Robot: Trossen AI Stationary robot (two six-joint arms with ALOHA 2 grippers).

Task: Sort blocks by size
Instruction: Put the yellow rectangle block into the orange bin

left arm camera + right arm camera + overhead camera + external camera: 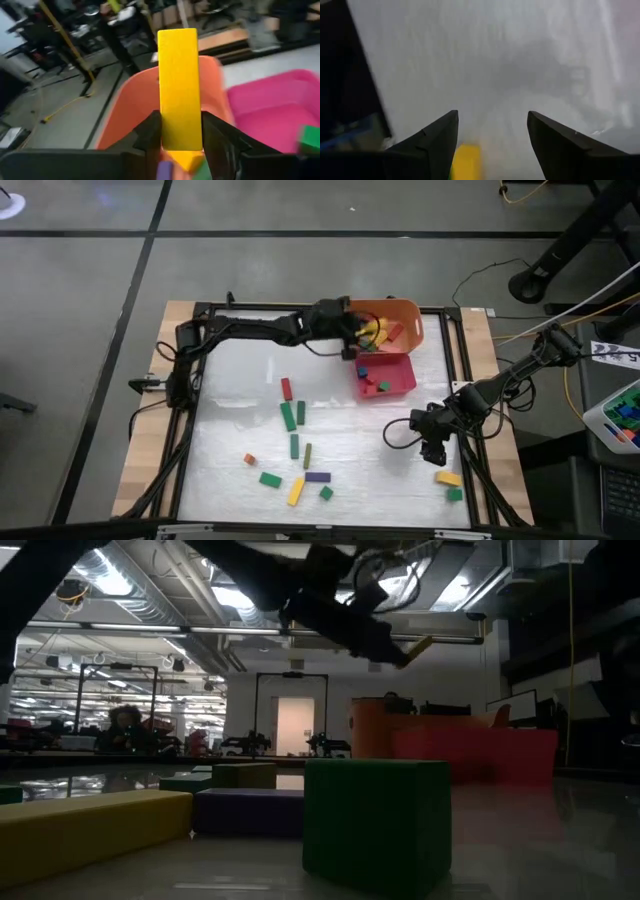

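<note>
My left gripper (362, 333) is over the orange bin (405, 315) at the table's far side, shut on a long yellow bar (179, 90). The bin holds several bars; the pink-red tray (398, 376) beside it holds little cubes. Several blocks lie flat on the table near the front: red (286, 388), green (288, 417), purple (318, 477), yellow (296, 491), orange (249, 459). My right gripper (433, 452) is open and empty above the table at the right, near a yellow bar (448, 478) and a green cube (454, 494); the yellow bar also shows in the right wrist view (466, 160). My left gripper pinches the yellow bar between its two fingers, on the bar's two long sides near its one end (181, 140). The bar runs on past the fingertips along the fingers' line, lifted clear above the orange bin.
A black frame (190, 380) runs around the white work mat. Cables lie beyond the table's far right corner. A bin of blocks (625, 412) stands off the table at the right. Bare mat lies between the tray and the front blocks.
</note>
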